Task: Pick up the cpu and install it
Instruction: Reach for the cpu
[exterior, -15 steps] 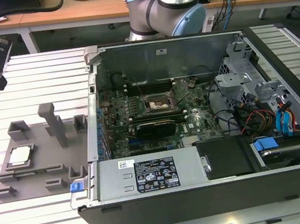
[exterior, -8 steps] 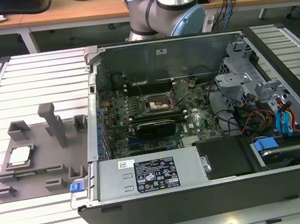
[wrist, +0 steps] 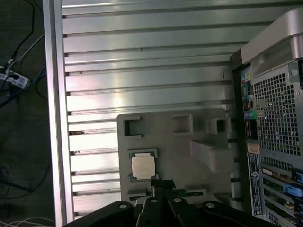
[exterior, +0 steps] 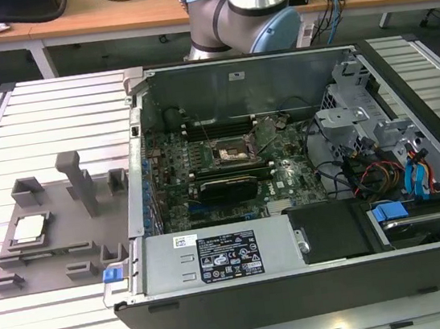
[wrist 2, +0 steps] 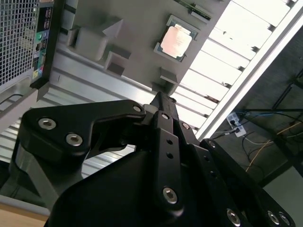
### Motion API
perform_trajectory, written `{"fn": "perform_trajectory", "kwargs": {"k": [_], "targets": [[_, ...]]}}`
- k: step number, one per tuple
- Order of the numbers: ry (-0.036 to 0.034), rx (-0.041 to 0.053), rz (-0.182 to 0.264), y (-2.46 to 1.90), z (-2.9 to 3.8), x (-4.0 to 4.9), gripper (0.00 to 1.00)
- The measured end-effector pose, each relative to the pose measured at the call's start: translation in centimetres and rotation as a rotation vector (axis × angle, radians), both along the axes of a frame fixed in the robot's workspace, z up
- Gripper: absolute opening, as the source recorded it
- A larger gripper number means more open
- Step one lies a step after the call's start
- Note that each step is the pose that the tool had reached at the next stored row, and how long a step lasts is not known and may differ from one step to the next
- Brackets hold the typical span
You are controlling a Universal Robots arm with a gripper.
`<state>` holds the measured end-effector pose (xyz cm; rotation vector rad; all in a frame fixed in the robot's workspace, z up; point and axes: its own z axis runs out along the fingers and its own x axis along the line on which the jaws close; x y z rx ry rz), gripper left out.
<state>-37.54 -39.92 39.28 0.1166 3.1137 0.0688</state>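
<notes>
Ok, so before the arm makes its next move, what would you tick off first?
1. cpu lying flat in its recess on the grey tray: ok.
2. Nothing resting on the cpu's top: ok.
3. gripper carrying nothing and apart from the cpu: ok.
4. computer case open above the motherboard: ok.
5. motherboard socket empty and unlatched: cannot tell.

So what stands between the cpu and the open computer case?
In the exterior view, raised parts of the grey tray: a tall post and a lower block by the computer case. The cpu lies toward the exterior view's left.
</notes>
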Motion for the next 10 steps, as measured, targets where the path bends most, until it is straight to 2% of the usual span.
{"fn": "perform_trajectory", "kwargs": {"k": [3,10], "targets": [[-0.0001,0.0000,0.000,-0.06,0.00,-1.08,0.11],[-0.0001,0.0000,0.000,-0.07,-0.03,-2.22,0.11]]}}
